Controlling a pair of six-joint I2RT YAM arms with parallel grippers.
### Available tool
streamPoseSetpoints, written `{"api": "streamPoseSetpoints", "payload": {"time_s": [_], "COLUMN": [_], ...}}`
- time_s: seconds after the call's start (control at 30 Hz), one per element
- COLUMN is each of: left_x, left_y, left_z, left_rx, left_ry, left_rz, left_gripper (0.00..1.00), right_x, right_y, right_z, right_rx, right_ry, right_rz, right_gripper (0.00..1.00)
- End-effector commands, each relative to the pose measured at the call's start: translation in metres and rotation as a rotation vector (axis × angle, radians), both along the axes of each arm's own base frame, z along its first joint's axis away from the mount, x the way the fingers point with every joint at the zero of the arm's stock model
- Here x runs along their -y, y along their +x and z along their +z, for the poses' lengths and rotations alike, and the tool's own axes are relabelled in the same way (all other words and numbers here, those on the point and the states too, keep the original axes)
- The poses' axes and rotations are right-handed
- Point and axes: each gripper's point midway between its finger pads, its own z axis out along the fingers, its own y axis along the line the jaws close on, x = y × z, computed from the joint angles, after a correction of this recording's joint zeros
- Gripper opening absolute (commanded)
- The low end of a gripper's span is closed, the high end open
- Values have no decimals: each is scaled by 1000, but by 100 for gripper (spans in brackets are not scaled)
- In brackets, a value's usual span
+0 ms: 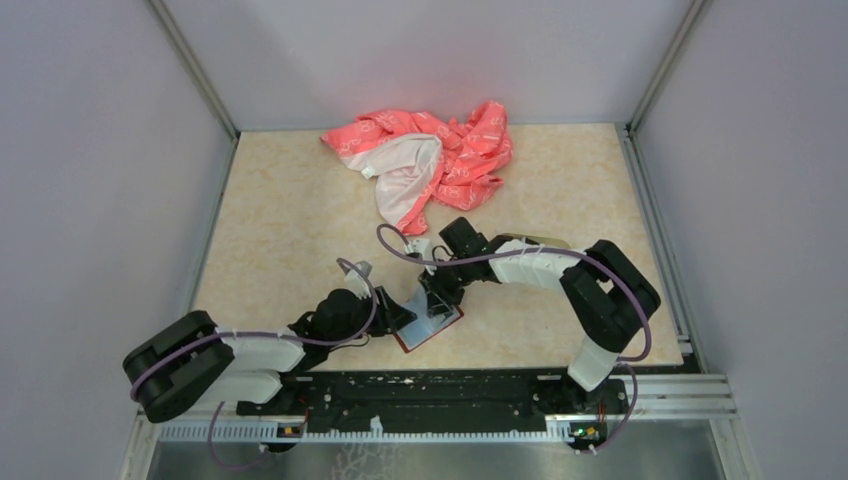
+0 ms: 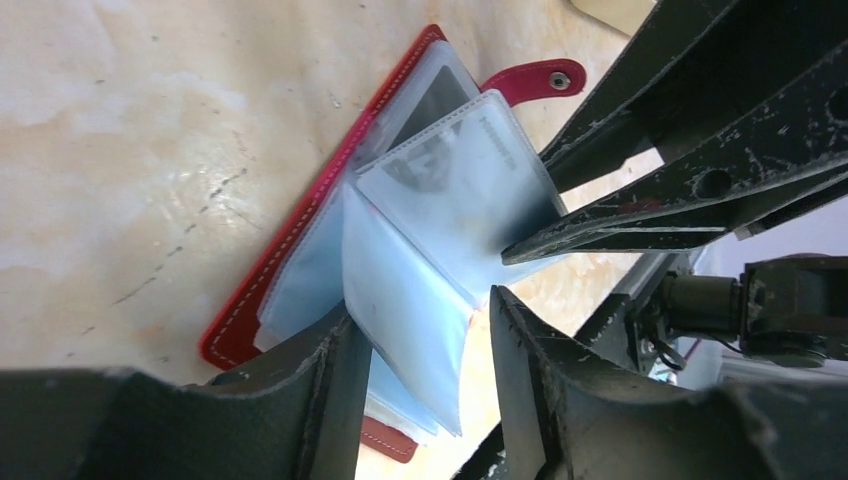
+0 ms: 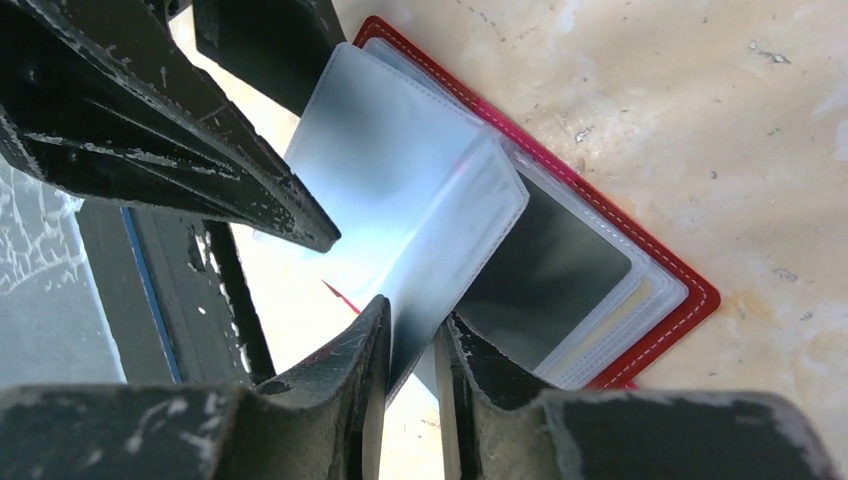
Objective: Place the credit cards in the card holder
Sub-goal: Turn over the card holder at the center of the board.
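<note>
The red card holder point(image 1: 432, 327) lies open on the table between both arms, its clear grey-blue sleeves point(image 2: 400, 290) fanned upward. A dark credit card point(image 3: 545, 270) sits inside a flat pocket of the card holder point(image 3: 680, 290). Another sleeve point(image 2: 470, 175) shows dark print through it. My right gripper point(image 3: 412, 335) is nearly closed and has a raised sleeve point(image 3: 400, 190) between its fingers, not yet pinched. My left gripper point(image 2: 420, 345) stands open, with one hanging sleeve loose between its fingers. In the top view the left gripper point(image 1: 385, 315) and the right gripper point(image 1: 440, 292) meet over the holder. No loose cards show.
A pink-and-white patterned cloth point(image 1: 430, 160) lies crumpled at the back of the table. A beige tray edge point(image 2: 615, 10) peeks in beyond the holder's snap tab point(image 2: 535, 80). The black mounting rail point(image 1: 430, 395) runs along the near edge.
</note>
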Motion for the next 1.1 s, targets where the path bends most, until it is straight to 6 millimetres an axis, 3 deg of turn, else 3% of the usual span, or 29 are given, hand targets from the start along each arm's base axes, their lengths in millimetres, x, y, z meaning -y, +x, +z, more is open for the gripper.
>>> {"api": "streamPoseSetpoints", "payload": {"time_s": [0.0,0.2,0.43,0.67,0.93,1.07], "left_x": [-17,-19,-19,-15,-8,-3], "left_y": [4,8,17,27,39,50], "left_z": [-15,-20,-21,-22,-21,-22], "left_rx": [1,0,5,24,63,81], "left_ry": [86,114,128,148,165,182], "left_rz": [49,53,50,7,-76,-123], "left_gripper": [50,36,22,22,21,21], "right_x": [-15,-8,-1,9,20,26], "right_y": [21,32,42,53,68,74], "right_z": [14,15,19,13,18,15], "right_rx": [49,42,17,21,47,92], "right_ry": [21,13,30,-1,-4,-35], "right_rz": [-61,-116,-165,-211,-259,-262], "right_gripper": [21,13,13,20,7,6]}}
